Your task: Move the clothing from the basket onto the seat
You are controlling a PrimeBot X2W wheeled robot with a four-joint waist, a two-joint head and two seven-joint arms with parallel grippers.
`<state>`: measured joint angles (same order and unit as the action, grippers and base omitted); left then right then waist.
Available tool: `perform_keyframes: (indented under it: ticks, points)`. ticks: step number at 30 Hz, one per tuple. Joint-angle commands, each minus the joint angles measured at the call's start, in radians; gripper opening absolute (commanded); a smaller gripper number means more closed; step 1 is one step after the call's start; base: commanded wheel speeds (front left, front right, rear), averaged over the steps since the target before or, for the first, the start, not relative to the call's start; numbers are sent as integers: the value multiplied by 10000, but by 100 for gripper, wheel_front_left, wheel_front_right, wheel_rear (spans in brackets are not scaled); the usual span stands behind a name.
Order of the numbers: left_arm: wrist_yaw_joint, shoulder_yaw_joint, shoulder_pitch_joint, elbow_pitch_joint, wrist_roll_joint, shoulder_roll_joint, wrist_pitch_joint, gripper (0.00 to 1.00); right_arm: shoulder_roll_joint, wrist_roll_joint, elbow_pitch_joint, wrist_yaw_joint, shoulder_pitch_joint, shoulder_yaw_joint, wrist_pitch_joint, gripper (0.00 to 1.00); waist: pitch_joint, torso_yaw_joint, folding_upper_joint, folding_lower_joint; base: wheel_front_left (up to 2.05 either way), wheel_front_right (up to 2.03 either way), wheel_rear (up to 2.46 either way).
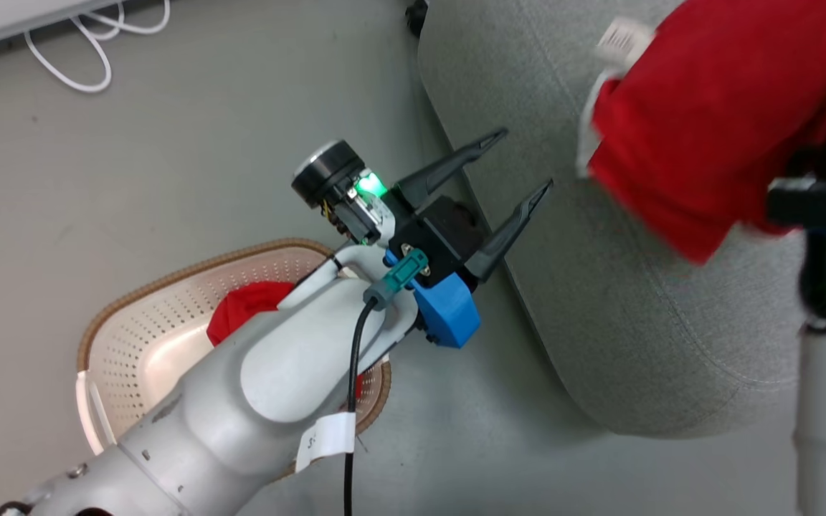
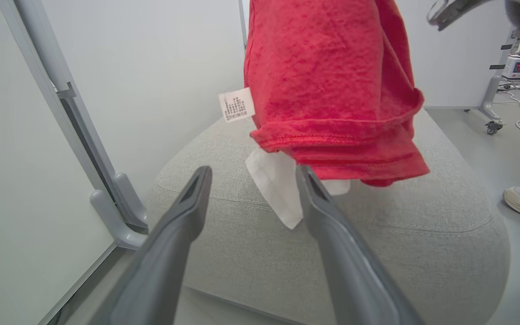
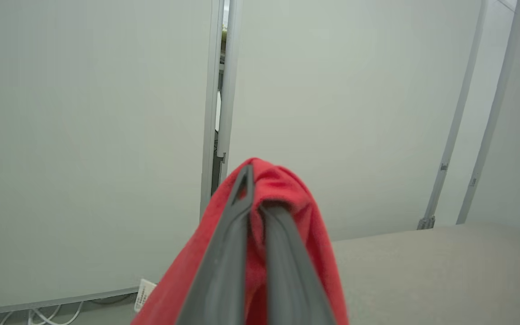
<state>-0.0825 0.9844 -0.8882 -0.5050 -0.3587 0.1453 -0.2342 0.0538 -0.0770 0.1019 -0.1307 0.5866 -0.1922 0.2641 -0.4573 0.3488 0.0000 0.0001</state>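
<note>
Currently red garment [image 2: 332, 90] with white tag [image 2: 237, 104] hangs over grey seat [image 2: 422, 234]; right jaws clamped on it, left jaws wide, empty.

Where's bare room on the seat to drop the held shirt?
The visible seat is bare. Widest patch: from under the hanging red shirt to the rounded near corner. Tight: the seat edge facing the basket, where the open left jaws hover. The basket is mostly empty, red cloth inside under the left arm.

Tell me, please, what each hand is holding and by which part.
The right hand is shut on the red garment, pinching a bunched fold at its top; it hangs above the seat. The left hand is open, holding nothing.
</note>
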Motion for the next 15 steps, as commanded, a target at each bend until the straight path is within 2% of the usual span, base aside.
perform_keyframes:
  ticks: [1,8,15]
  points:
    - [60,-43,-285,117,98,135,43,100,200,106,-285,-3,708,-251,6,0,-498,-31,0,-1,0,0,0]
    - [33,-29,-1108,630,419,486,321,100,1030,40,-942,-1,3060,-1832,2,0,-2015,-151,0,-1,0,0,0]
    - [-24,121,-1982,1277,853,789,666,100,2321,-30,-1051,-1,4418,-3619,1,0,-3419,-352,0,-1,0,0,0]
